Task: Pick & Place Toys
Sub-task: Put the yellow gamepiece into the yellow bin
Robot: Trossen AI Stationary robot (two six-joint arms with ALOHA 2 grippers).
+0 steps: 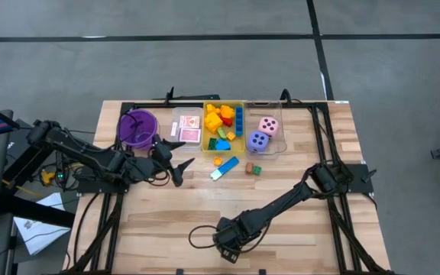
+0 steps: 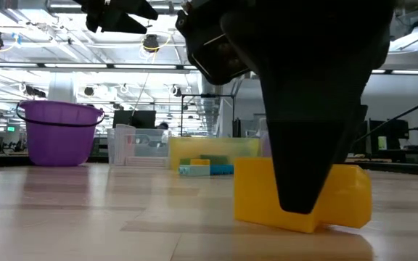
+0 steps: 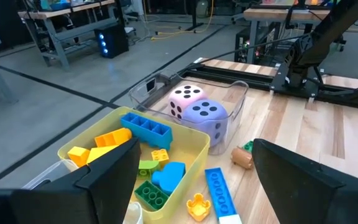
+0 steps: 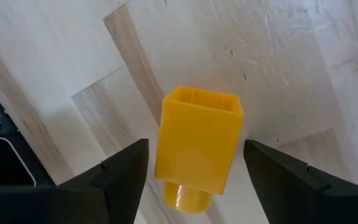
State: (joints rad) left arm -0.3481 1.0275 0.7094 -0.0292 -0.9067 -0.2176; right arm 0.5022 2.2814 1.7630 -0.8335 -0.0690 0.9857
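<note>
Two arms work opposite ends of the table [image 1: 296,229]. The right gripper [image 4: 194,168] hangs low at the bottom centre of the high view, far from the bins, because one yellow block [image 4: 197,152] lies stranded there on bare wood. In the right wrist view its fingers [image 4: 114,180] are spread on either side of that block, with a gap showing on each side, so they straddle it and do not yet pinch it. The low view shows the block resting flat on the table with a dark finger standing in front of it; whether that fingertip touches the wood is hard to judge from this angle.

The left gripper [image 1: 176,162] sits at centre left of the high view, just below the purple bowl [image 1: 137,128] and the playing cards [image 1: 189,131]. Its fingers [image 3: 107,180] are also spread and hold nothing, aimed toward the yellow bin [image 3: 194,146], which suits a waiting or approaching pose near the loose pieces.

Most toys are already sorted: mixed blocks fill the yellow bin at upper centre, while the pink die [image 1: 268,125] and purple die [image 1: 258,140] share the clear bin [image 1: 281,145] to its right. A blue block [image 1: 225,167], an orange piece [image 1: 218,160] and a small green-and-brown piece [image 1: 253,169] lie loose just below the bins, likely awaiting pickup.
</note>
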